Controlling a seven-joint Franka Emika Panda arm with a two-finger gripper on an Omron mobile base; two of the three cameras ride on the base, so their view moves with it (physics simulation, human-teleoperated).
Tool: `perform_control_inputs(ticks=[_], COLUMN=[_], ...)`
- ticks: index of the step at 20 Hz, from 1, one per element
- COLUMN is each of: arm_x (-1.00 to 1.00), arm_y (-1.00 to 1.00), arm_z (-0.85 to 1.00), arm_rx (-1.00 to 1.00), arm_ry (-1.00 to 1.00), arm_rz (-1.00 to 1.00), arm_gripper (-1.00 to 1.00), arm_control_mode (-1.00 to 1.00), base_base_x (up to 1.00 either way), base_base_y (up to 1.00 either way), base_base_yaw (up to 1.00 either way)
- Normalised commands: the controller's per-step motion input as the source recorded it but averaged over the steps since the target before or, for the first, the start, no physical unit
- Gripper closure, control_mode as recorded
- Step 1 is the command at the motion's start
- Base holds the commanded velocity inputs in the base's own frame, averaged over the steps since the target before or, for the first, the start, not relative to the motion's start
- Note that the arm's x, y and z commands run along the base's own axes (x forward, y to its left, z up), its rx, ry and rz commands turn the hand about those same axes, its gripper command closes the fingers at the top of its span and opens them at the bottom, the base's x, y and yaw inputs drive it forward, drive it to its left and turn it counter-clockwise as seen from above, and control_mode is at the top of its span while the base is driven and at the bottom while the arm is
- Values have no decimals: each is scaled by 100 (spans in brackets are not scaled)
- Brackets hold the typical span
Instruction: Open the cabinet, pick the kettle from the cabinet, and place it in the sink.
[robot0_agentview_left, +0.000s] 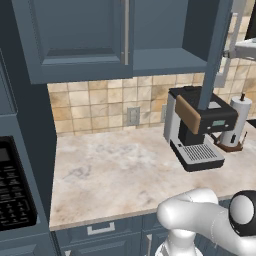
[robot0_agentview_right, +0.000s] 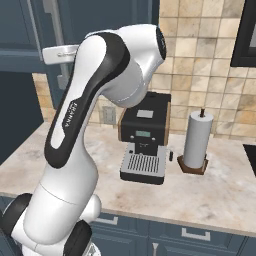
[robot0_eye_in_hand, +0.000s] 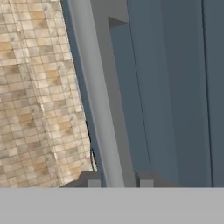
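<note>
Clamping its gripper (robot0_eye_in_hand: 117, 180) narrowly round the cabinet (robot0_agentview_left: 75, 40) door's slim, stiff, slippery metal handle (robot0_eye_in_hand: 98, 109), best held mid-bar.

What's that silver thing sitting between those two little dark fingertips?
The cabinet door's silver bar handle; the hand view shows the gripper shut on it.
</note>
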Motion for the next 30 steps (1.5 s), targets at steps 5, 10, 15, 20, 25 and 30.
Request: perform_control_inputs(ticks=[5, 10, 15, 20, 25, 30], arm_x=[-12, -7, -9, -25, -36, -46], arm_y=[-6, -1, -2, -9, -3, 10], arm_z=[0, -2, -10, -13, -8, -3], arm_rx=[0, 1, 0, 0, 0, 0], arm_ry=[13, 15, 14, 10, 1, 0], arm_rz=[2, 0, 0, 0, 0, -3], arm_gripper=[-100, -100, -100, -100, -100, -100], arm_control_mode=[-100, -100, -100, -100, -100, -100], base_base_x=[0, 0, 0, 0, 0, 0], base_base_y=[0, 0, 0, 0, 0, 0], base_base_yaw=[0, 0, 0, 0, 0, 0])
